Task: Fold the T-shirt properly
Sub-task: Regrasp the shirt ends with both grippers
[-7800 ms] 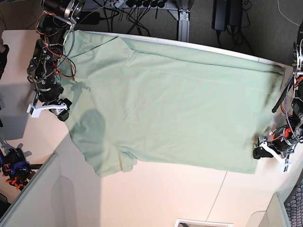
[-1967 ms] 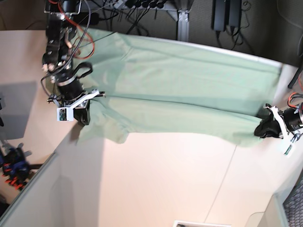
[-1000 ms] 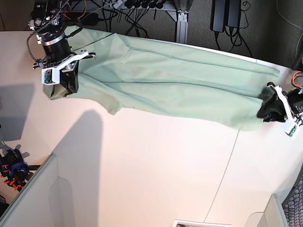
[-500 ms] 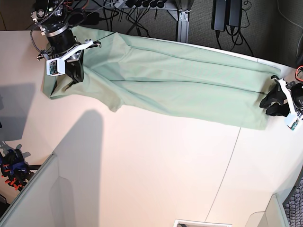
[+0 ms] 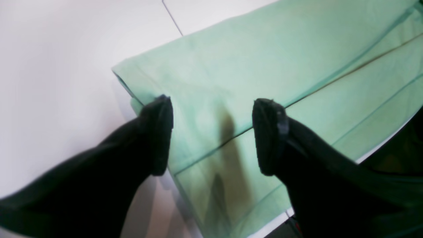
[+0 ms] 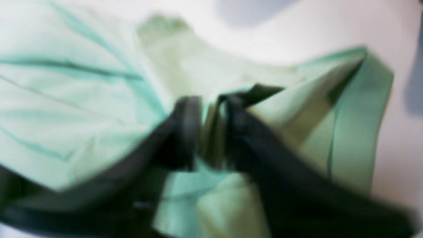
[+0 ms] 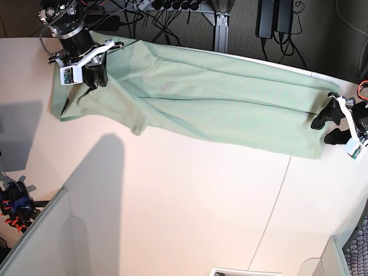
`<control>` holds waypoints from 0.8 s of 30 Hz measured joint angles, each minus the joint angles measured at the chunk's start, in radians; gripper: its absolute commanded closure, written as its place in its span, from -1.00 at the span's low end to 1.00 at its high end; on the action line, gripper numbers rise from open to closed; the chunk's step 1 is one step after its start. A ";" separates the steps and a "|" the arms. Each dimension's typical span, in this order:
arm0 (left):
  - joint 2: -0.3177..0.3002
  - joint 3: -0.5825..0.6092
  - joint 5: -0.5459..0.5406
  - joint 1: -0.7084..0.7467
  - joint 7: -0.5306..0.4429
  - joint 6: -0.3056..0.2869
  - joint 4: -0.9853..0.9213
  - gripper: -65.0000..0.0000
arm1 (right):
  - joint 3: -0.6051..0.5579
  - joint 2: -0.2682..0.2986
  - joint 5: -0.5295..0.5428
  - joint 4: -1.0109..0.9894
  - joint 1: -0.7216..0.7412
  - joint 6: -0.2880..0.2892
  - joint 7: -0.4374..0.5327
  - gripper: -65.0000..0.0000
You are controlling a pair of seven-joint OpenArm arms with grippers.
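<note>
The pale mint-green T-shirt lies folded lengthwise in a long band across the white table, from the far left to the right edge. My right gripper is at the shirt's far-left end, shut on a bunched fold of the cloth; the blurred right wrist view shows the fingers pinching that fold. My left gripper is open just off the shirt's right end. In the left wrist view it hovers with its jaws apart over the folded hem corner, holding nothing.
The table's far edge runs just behind the shirt, with cables and black boxes beyond it. A seam crosses the tabletop at the right. A grey panel stands at the lower left.
Both grippers carried the shirt's near edge to the far side, folding it in half lengthwise. My left gripper has since opened and let go; my right gripper moved further back, still gripping.
</note>
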 measured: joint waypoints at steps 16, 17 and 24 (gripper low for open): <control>0.088 -0.178 -0.002 0.060 0.059 0.142 0.000 -0.26 | 0.000 -0.068 0.008 0.053 0.005 -0.002 -0.005 0.09; 0.101 -0.190 -0.008 0.074 0.062 0.142 -0.003 -0.26 | 0.000 -0.073 0.008 0.053 0.006 -0.002 -0.005 0.09; 0.183 -0.208 -0.037 0.073 0.056 0.154 -0.095 -0.26 | 0.000 -0.097 0.021 0.053 0.018 -0.002 0.002 0.09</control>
